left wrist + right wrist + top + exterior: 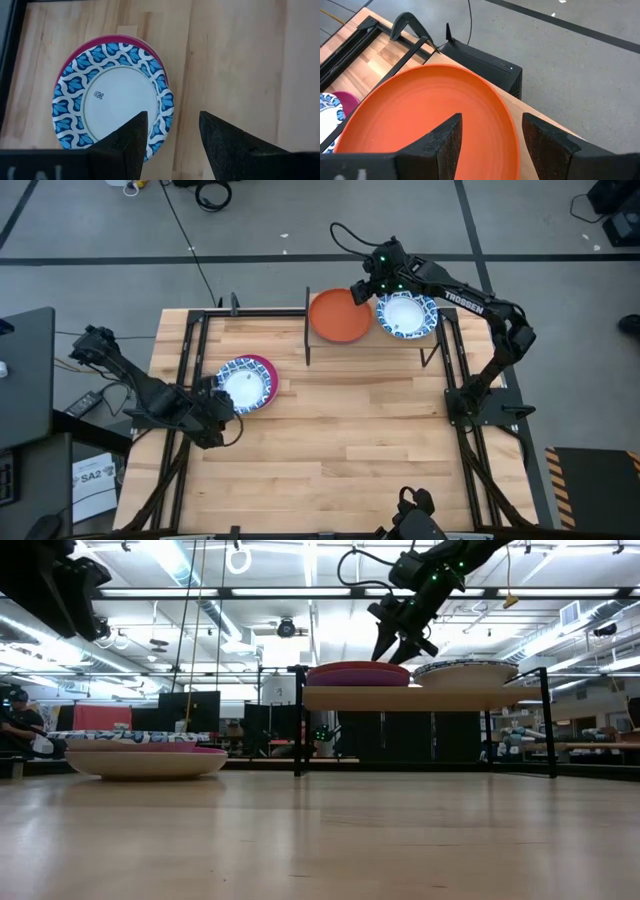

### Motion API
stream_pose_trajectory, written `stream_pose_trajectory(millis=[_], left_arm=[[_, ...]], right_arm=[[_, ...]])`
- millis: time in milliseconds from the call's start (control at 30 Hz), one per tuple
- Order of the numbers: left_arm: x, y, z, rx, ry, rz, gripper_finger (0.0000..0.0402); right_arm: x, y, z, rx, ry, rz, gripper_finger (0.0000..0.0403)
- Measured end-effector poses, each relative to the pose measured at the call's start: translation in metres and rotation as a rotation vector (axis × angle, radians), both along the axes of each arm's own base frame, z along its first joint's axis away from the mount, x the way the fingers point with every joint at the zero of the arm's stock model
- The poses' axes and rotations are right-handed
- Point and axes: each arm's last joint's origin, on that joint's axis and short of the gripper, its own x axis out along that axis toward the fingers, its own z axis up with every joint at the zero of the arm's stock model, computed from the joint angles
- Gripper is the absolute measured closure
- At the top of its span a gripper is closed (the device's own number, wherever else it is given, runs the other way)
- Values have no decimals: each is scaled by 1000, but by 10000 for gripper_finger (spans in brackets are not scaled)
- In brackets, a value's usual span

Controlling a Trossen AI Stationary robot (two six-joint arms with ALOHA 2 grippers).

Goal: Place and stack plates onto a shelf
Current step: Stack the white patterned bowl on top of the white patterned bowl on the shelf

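Note:
The shelf stands at the table's far side. On its left half an orange plate lies on a purple plate. On its right half is a blue-rimmed white plate. My right gripper hovers open above the orange plate's right edge. On the table's left side, a blue-patterned plate lies upside down on a magenta plate. My left gripper is open above that pile's near edge.
Black frame rails run along the table's left and right sides, and a clamp sits at the far edge. The bare wooden tabletop stretches between the plate pile and the shelf. A person sits far off at the left of the low view.

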Motion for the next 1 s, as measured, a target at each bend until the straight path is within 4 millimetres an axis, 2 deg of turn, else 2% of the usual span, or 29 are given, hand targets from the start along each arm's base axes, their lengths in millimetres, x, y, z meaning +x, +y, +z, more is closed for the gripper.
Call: stream_pose_trajectory(millis=[400,800,1000], left_arm=[[19,-12,-14,75,-2,18,216],[37,-23,-37,134,19,135,216],[49,-18,-50,170,71,196,216]], right_arm=[[6,7,0,0,0,27,190],[9,10,0,0,0,37,190],[9,10,0,0,0,37,190]])
